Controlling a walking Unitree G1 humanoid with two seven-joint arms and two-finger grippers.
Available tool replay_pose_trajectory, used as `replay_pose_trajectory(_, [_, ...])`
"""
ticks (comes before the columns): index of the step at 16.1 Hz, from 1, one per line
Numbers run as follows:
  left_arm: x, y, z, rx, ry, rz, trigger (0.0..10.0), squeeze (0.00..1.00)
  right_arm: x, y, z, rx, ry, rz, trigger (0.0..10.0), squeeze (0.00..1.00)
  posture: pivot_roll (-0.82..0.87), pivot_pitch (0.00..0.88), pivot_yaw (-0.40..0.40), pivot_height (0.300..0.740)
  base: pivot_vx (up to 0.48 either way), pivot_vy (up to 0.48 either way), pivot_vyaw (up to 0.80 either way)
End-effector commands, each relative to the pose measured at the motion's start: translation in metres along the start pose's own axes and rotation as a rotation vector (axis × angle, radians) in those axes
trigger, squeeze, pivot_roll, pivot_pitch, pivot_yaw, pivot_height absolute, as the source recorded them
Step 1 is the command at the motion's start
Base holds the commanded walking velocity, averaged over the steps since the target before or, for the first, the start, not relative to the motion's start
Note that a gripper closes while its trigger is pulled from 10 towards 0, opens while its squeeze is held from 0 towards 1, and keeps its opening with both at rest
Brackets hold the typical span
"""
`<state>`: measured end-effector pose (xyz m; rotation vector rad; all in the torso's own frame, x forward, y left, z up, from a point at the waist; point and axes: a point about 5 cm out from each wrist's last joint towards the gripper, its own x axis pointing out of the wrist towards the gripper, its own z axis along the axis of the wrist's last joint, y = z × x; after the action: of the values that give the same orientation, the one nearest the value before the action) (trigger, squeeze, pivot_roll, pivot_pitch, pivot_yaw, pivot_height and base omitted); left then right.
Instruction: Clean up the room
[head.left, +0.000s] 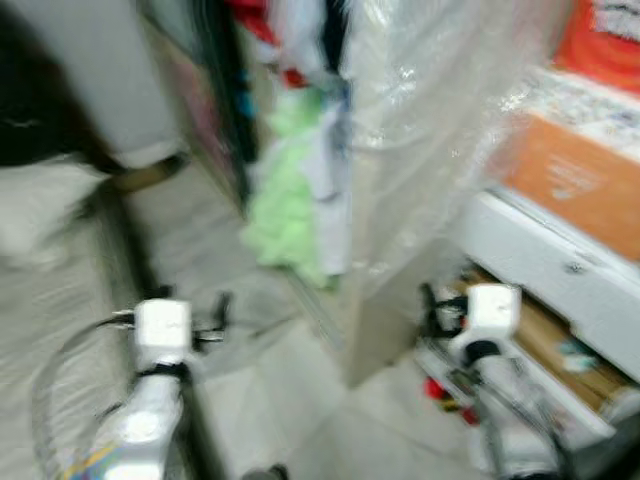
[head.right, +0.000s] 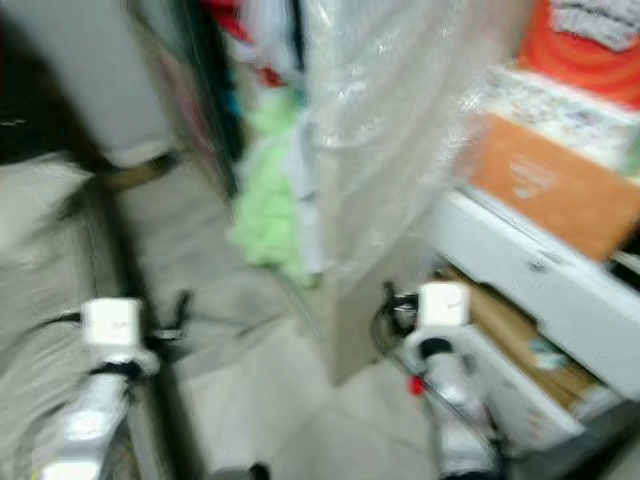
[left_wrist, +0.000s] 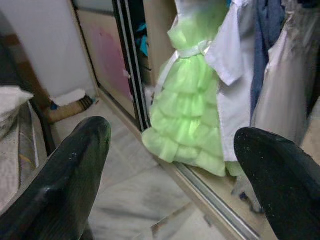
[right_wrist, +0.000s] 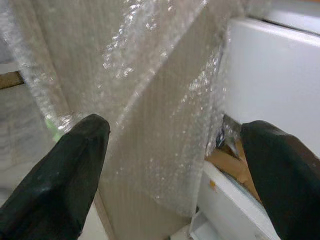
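The robot stands on a pale tiled floor (head.left: 290, 400) and the head pictures are blurry, so it looks like it is walking. Both arms are held out low in front. The left claw (left_wrist: 170, 165) has its two black fingers wide apart, with nothing between them. The right claw (right_wrist: 175, 165) is wide apart too, and it holds nothing. Right ahead of the left claw hangs a frilly green dress (left_wrist: 190, 110), next to a white shirt (left_wrist: 235, 55) and some darker clothes, inside a wardrobe with a dark sliding door frame (left_wrist: 131, 65). The dress hangs long ways up and down, and its hem is just above the wardrobe's bottom rail. The right claw looks at a tall board wrapped in bubble wrap (right_wrist: 150, 100) that stands upright between the clothes and a white cabinet (head.left: 560, 270). An orange box (head.left: 575, 185) sits on top of that cabinet. I cannot tell which thing the robot means to tidy first. My guess is that the left arm is nearer the dress and the right arm is nearer the wrapped board. No cleaning step looks started yet.
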<state>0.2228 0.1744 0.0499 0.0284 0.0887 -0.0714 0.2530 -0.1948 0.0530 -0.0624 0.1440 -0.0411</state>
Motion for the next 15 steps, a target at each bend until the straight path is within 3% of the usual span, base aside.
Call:
replay_pose_trajectory(1, [0.001, 0.008, 0.003, 0.029, -0.005, 0.026, 10.0, 0.0, 0.007, 0.01, 0.009, 0.005, -0.034, 0.025, 10.0, 0.0, -0.11, 0.0, 0.016, 0.74, 0.0, 0.0, 0.8])
replay_pose_trajectory(15, [0.012, 0.007, 0.01, 0.038, -0.043, 0.087, 10.0, 0.0, 0.03, 0.019, 0.034, -0.072, -0.103, 0.11, 10.0, 0.0, -0.11, 0.0, -0.001, 0.74, 0.0, 0.0, 0.8])
